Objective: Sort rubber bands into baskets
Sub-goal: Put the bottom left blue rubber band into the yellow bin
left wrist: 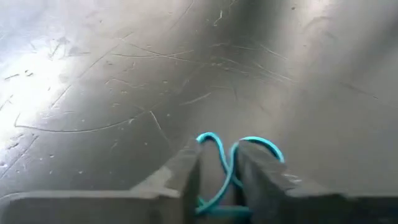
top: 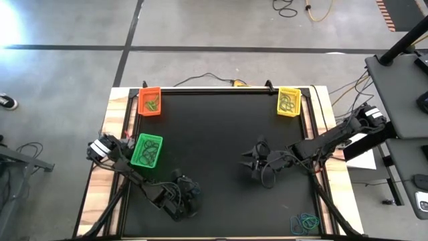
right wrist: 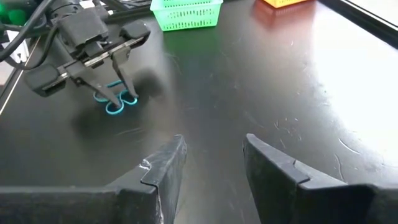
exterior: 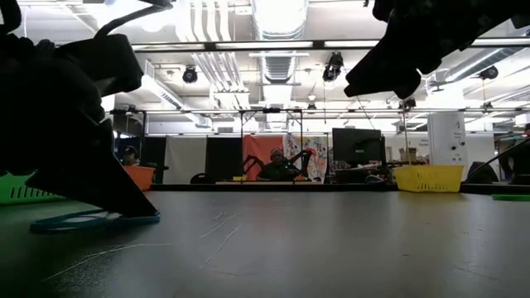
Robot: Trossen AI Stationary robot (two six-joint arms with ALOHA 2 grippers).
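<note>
A teal-blue rubber band [left wrist: 211, 142] lies on the black table near its front left. My left gripper [left wrist: 219, 155] stands over it with its fingers down on it; this also shows in the right wrist view [right wrist: 118, 96] and the high view [top: 180, 199]. My right gripper [right wrist: 214, 152] is open and empty above the table's middle [top: 252, 159]. The green basket [top: 146, 150] stands at the left, the orange basket [top: 150, 100] at the far left and the yellow basket [top: 289, 102] at the far right. All three hold bands. My left gripper has the rubber band's middle [left wrist: 225, 163] between its two fingers, which are still apart, and the band lies in a figure-eight. The fingers [right wrist: 114, 93] come from above, pointing down. The band's loops [right wrist: 127, 99] stick out on both sides and lie on the table [exterior: 83, 222].
A small pile of blue and green rubber bands [top: 304, 224] lies at the table's front right corner. Black cables hang around both arms. Bare black table surface [top: 221, 127] stretches between the baskets. People sit in the room beyond the far edge [exterior: 277, 165].
</note>
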